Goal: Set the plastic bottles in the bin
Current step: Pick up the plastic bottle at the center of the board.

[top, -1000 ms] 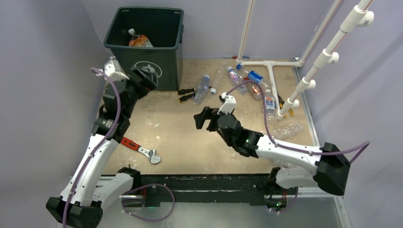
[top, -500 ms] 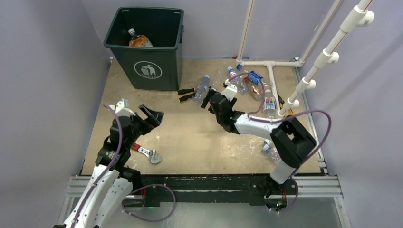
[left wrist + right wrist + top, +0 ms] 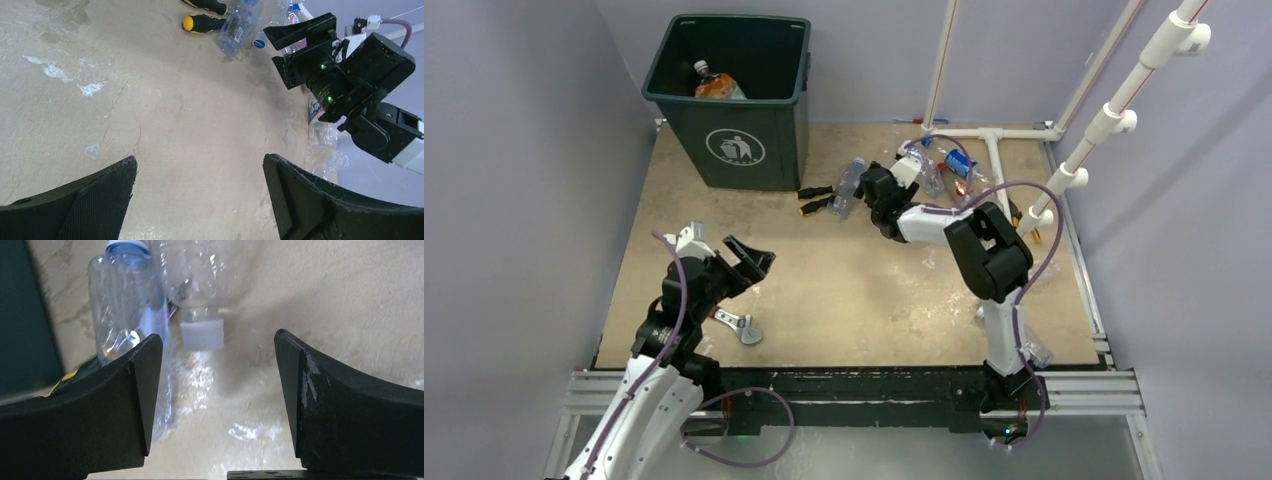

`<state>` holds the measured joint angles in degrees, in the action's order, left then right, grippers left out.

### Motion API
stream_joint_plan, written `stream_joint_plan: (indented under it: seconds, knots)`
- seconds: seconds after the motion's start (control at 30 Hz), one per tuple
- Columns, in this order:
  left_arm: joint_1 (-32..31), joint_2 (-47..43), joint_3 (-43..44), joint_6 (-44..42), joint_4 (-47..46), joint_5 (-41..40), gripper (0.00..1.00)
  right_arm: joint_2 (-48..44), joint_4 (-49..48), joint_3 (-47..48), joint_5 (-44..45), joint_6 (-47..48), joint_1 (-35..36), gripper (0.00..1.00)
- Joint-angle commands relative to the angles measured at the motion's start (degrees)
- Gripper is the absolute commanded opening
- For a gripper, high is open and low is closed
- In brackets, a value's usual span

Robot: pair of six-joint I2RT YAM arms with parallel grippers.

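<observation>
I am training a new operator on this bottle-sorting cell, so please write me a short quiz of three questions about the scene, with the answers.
1. True or false: the left claw is open and holds nothing.
2. What lies inside the bin? A) a cardboard box B) a bottle with an orange label C) a glove
3. Which claw is close to the screwdrivers and the clear bottles beside them?
Key: 1 true; 2 B; 3 the right claw.
</observation>
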<state>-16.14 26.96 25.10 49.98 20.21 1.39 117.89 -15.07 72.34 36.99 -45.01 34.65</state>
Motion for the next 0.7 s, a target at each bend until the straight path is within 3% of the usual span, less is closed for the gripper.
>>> stream_joint_plan:
  seconds: [0.0, 0.5, 0.67]
  knots:
    - [0.0, -0.4, -1.1, -0.2, -1.9, 1.3, 0.96, 2.3, 0.4, 6.1, 2.8, -0.9, -1.1, 0.81]
    - [0.0, 0.5, -0.7, -1.2, -2.0, 1.9, 0.96, 10.8, 4.2, 15.3, 0.5, 1.5, -4.0, 0.86]
    - [0.0, 0.5, -0.4, -0.8, -1.5, 1.2, 0.96, 12.1, 4.8, 16.8, -0.8, 2.9, -4.8, 0.83]
